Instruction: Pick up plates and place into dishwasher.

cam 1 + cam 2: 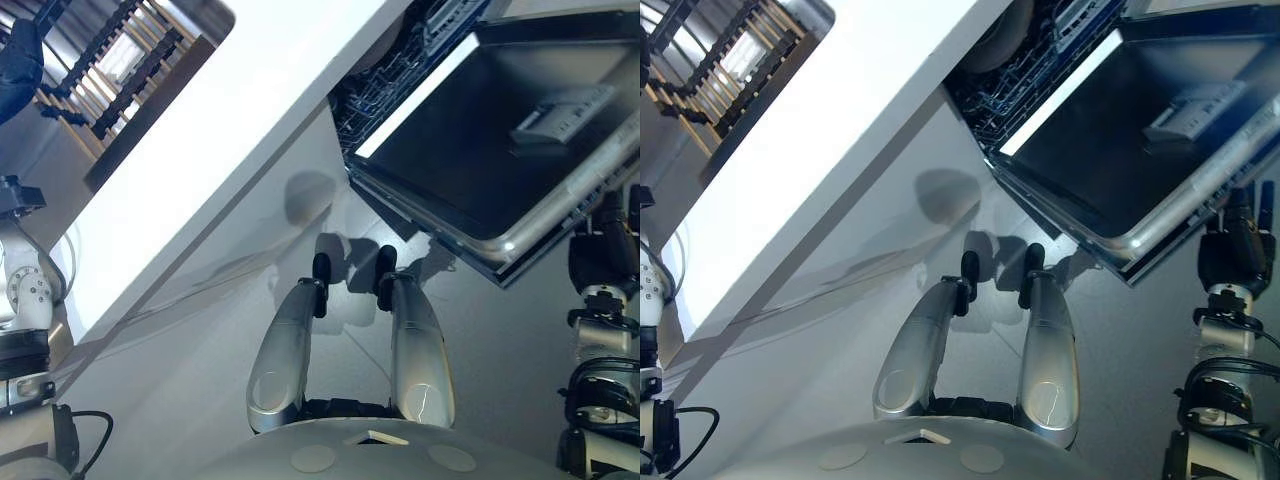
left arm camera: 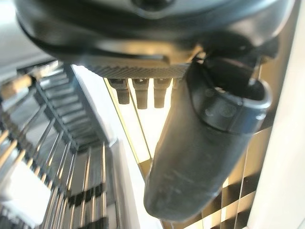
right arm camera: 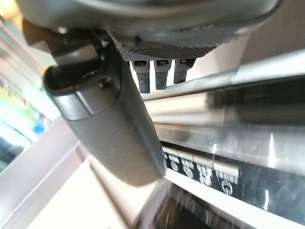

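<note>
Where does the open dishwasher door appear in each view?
Left eye view: dishwasher door, upper right.
Right eye view: upper right as well.
Right wrist view: its button strip, very close.
Left wrist view: faces the sink and drying rack instead.
Shared landmark: the door's silver edge.

Control strip: on the dishwasher door's (image 3: 248,186) top edge, in the right wrist view.
Signs: a row of small round white symbols (image 3: 189,170) on black, none legible.
Words, numbers: none readable there.
Door inner panel (image 1: 500,150): no readable print on the dispenser (image 1: 560,115).
</note>
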Controlling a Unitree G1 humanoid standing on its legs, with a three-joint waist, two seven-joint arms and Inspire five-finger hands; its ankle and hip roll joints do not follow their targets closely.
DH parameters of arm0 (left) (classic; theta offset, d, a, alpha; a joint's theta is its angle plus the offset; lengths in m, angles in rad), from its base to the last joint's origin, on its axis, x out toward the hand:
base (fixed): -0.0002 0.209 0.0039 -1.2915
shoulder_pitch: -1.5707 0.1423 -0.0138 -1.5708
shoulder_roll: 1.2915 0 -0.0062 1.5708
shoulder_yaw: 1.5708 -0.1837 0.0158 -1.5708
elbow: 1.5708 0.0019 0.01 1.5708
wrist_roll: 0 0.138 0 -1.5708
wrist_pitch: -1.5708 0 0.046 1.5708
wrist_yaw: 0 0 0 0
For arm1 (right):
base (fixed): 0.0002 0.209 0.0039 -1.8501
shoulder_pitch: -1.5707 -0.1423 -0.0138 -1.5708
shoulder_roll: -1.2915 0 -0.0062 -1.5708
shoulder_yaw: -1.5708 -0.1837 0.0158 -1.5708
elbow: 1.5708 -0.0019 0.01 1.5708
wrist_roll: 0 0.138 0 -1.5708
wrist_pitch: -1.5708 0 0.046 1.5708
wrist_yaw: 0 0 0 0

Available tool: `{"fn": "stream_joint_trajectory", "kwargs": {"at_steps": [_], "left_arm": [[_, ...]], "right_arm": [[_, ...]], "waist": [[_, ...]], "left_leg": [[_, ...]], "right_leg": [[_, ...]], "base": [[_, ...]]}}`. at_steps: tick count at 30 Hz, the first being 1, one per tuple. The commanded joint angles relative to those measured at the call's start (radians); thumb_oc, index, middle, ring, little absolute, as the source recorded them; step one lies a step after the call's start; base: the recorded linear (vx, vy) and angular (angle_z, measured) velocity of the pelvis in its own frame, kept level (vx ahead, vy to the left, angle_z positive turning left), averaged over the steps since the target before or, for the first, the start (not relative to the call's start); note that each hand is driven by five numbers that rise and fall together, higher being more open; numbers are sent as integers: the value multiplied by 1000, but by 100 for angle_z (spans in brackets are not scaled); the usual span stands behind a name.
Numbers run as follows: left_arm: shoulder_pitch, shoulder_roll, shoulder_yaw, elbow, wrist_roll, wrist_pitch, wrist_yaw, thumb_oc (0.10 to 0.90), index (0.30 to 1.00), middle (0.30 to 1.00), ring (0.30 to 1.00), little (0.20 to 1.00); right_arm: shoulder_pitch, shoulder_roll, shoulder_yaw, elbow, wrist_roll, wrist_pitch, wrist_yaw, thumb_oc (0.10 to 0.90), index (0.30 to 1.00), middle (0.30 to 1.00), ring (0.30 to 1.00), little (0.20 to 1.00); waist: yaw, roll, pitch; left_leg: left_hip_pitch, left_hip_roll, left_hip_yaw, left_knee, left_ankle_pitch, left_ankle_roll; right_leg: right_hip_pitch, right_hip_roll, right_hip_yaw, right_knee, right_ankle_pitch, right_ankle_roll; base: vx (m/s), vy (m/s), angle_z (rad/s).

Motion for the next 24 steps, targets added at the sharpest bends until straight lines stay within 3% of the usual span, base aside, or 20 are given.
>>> {"fn": "stream_joint_trajectory", "kwargs": {"at_steps": [1,3,4,8,13,15,16,19,22,24], "left_arm": [[-136,-187,-193,-15,34,-104,33,800,900,900,900,900],[-151,-194,-200,4,32,-104,37,800,900,900,900,900],[-156,-202,-202,9,33,-99,41,800,900,900,900,900],[-153,-202,-197,18,17,-92,31,800,900,900,900,900],[-136,-184,-178,38,-35,-85,-13,800,900,900,900,900],[-119,-191,-172,43,-39,-92,-22,800,900,900,900,900],[-77,-212,-145,53,-45,-103,-55,800,900,900,900,900],[0,-260,-108,55,-41,-130,-97,800,900,900,900,900],[110,-332,-97,21,-14,-179,-112,800,900,900,900,900],[140,-352,-95,13,-3,-192,-110,800,900,900,900,900]], "right_arm": [[-481,166,526,-639,-55,326,372,800,900,900,900,900],[-540,206,568,-750,46,322,349,800,900,900,900,900],[-573,225,607,-833,61,289,346,800,900,900,900,900],[-591,222,649,-914,42,206,333,800,900,900,900,900],[-506,259,611,-884,-99,125,99,800,900,900,900,900],[-450,288,565,-831,-195,95,-21,800,900,900,900,900],[-355,323,450,-700,-318,114,-79,800,900,900,900,900],[-201,330,283,-442,-441,100,-33,800,900,900,900,900],[7,265,216,-157,-568,-63,-7,800,900,900,900,900],[61,250,219,-78,-605,-111,-40,800,900,900,900,900]], "waist": [[52,-59,76],[65,-63,73],[78,-67,70],[93,-73,65],[95,-84,46],[89,-87,34],[73,-87,12],[45,-81,-30],[8,-78,-80],[-4,-78,-99]], "left_leg": [[34,-80,50,-125,20,102],[45,-81,54,-125,15,105],[56,-82,58,-129,13,108],[89,-84,61,-157,21,109],[152,-89,55,-200,25,108],[169,-89,52,-215,32,107],[200,-87,49,-229,23,104],[254,-83,46,-278,30,99],[329,-77,43,-359,55,86],[357,-77,40,-388,63,82]], "right_leg": [[18,32,87,14,-41,39],[32,23,72,3,-37,41],[46,19,61,-4,-35,42],[82,19,48,-29,-29,46],[145,26,48,-79,-17,56],[164,30,52,-103,-6,58],[194,35,65,-122,-14,62],[244,50,89,-175,-13,63],[308,66,108,-228,-11,65],[332,69,111,-250,-7,68]], "base": [[11,58,-89],[15,80,-100],[12,71,-82],[19,36,30],[25,-6,85],[39,3,46],[79,35,59],[73,49,31],[35,38,6],[25,8,2]]}}
